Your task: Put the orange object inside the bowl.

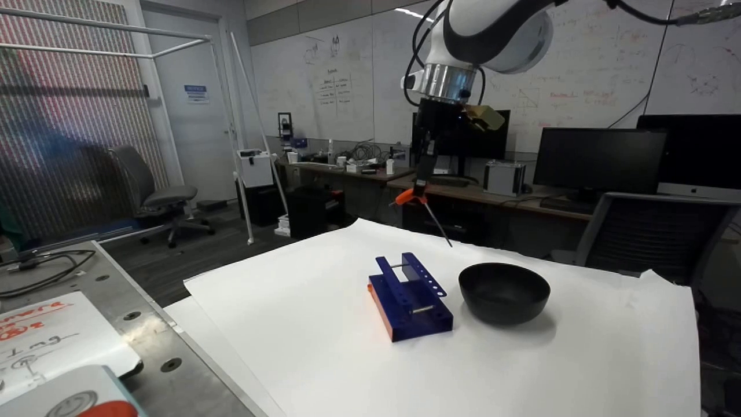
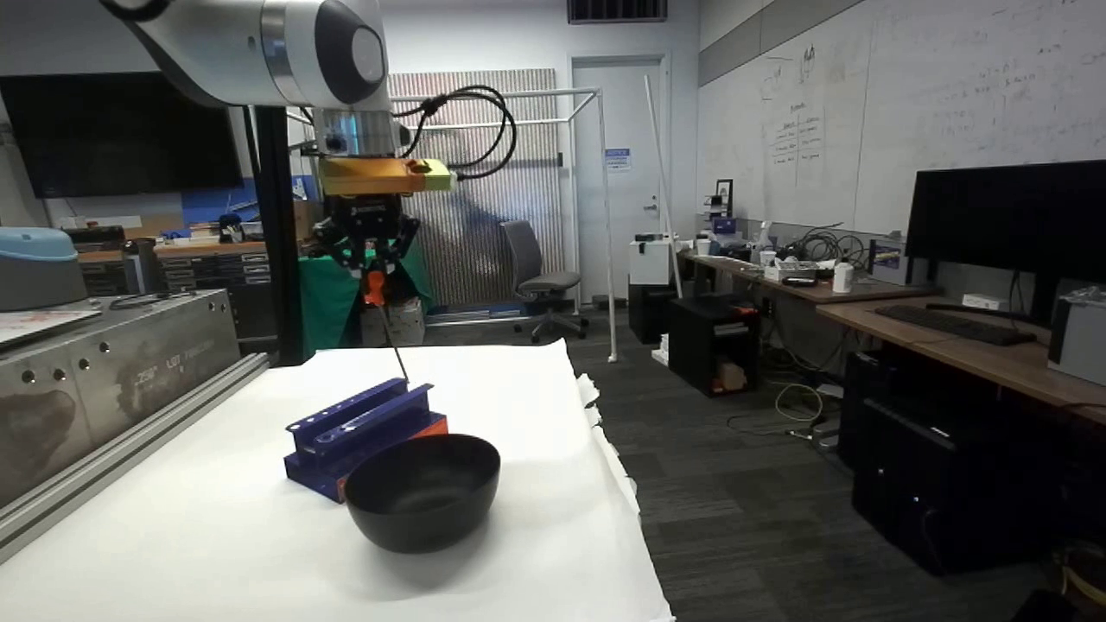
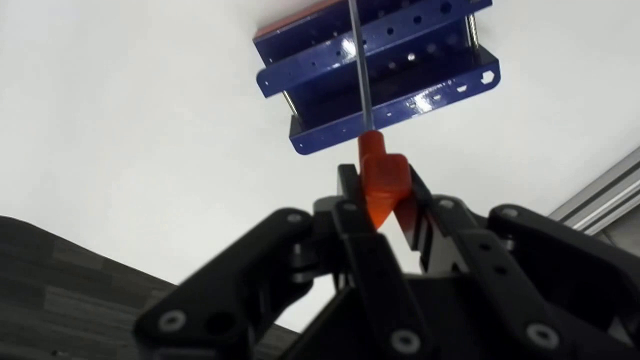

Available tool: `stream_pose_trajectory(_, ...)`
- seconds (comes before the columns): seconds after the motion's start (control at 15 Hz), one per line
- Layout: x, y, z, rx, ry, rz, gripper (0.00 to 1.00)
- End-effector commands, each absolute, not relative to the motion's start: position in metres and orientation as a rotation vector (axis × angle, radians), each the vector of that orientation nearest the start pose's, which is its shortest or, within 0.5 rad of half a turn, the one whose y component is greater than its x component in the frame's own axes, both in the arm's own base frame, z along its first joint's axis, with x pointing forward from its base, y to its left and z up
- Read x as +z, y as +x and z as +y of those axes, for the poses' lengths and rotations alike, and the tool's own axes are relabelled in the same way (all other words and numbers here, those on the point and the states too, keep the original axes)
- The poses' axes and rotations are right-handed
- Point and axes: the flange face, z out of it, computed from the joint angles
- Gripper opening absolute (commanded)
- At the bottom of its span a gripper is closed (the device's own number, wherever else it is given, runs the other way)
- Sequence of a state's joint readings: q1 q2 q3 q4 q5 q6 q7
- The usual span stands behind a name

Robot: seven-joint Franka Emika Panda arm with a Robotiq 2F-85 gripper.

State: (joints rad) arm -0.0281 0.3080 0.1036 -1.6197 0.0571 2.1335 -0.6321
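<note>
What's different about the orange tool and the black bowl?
The tool is long and skinny, while the bowl is round and hollow. The tool has an orange handle and a metal shaft, but the bowl is black. The tool slants in the air, held by the gripper; the bowl sits upright on the white sheet. What they share: neither touches the other.

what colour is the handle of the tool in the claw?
Orange-red. The handle shows best in the wrist view.
</note>
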Motion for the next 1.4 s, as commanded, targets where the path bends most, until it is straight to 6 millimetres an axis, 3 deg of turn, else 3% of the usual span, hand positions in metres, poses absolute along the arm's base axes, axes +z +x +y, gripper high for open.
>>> stream_pose_trajectory(0.0, 0.458, 0.659, 0.057, -0.488, -2.777, -1.079, 0.11)
stream_pose_trajectory(0.2, 0.445, 0.651, 0.07, -0.567, -2.671, -1.085, 0.11)
stream_pose_trajectory(0.53, 0.436, 0.636, 0.073, -0.682, -2.545, -1.058, 0.11)
stream_pose_trajectory(1.33, 0.425, 0.595, 0.04, -0.672, -2.57, -1.042, 0.11)
